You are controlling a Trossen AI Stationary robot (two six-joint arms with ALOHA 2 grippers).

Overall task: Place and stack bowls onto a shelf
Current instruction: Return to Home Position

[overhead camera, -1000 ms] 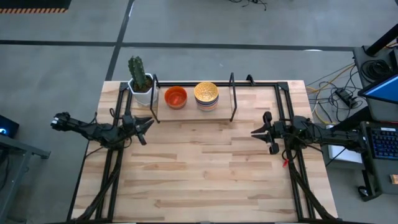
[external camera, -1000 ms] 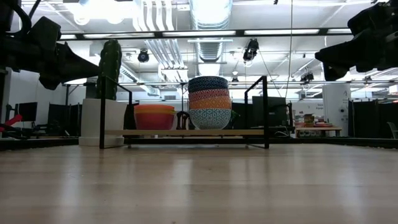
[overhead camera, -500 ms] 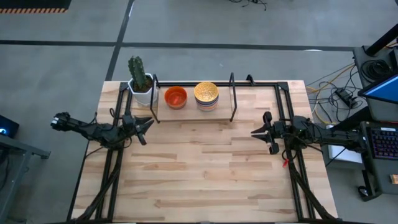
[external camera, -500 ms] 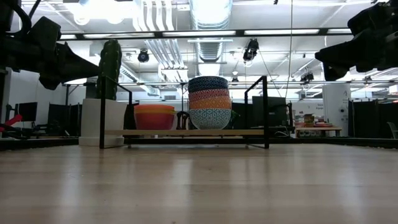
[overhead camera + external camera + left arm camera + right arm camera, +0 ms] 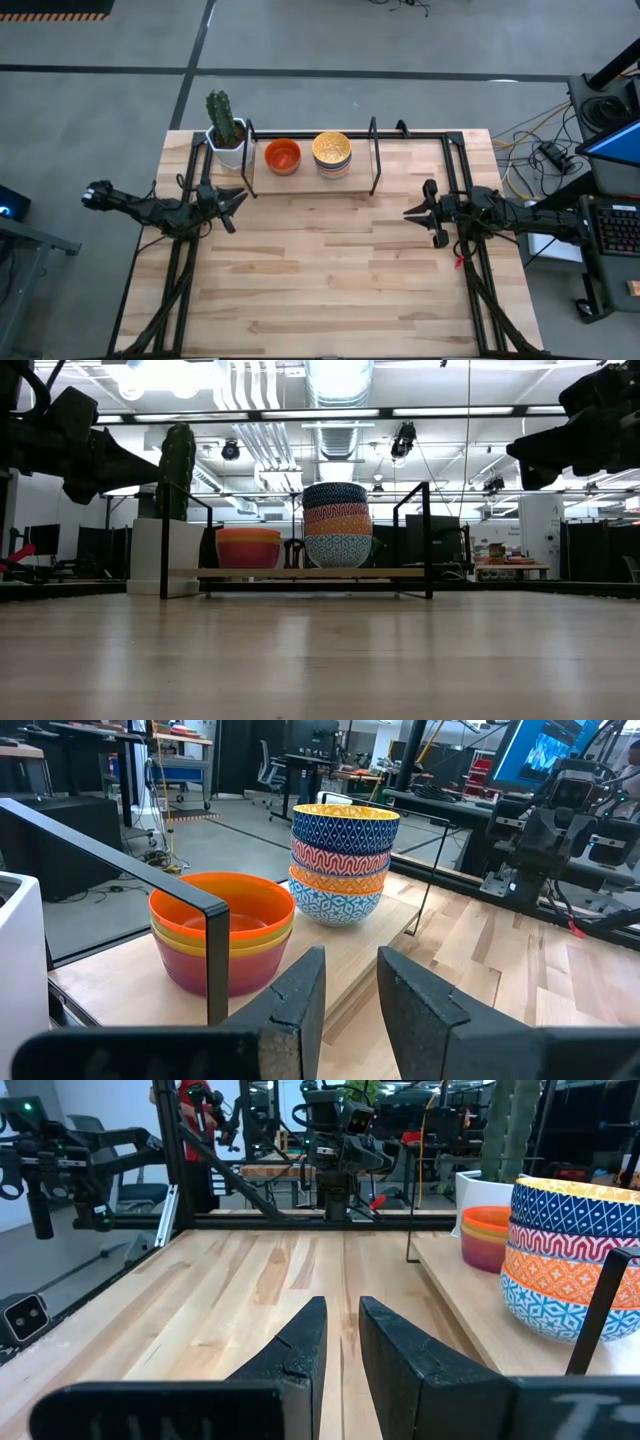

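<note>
Two stacks of bowls stand on the shelf (image 5: pixel 360 168) at the table's far side. The plain stack (image 5: pixel 282 156) has an orange bowl on top, then a yellow and a reddish one (image 5: pixel 222 935). The patterned stack (image 5: pixel 331 152) has several bowls, with a yellow-lined blue one on top (image 5: pixel 343 860). Each stack rests by its bottom bowl on the shelf's wooden board (image 5: pixel 300 573). My left gripper (image 5: pixel 240 199) (image 5: pixel 352 952) hovers at the shelf's left end, and my right gripper (image 5: pixel 408 212) (image 5: pixel 342 1302) hovers right of the shelf. Both are empty, with a narrow gap between the fingers.
A white pot with a green cactus (image 5: pixel 226 130) stands at the shelf's left end, close to my left gripper. Black uprights (image 5: pixel 374 160) frame the shelf. Bare wooden tabletop (image 5: pixel 330 270) spreads between the arms and toward the near edge.
</note>
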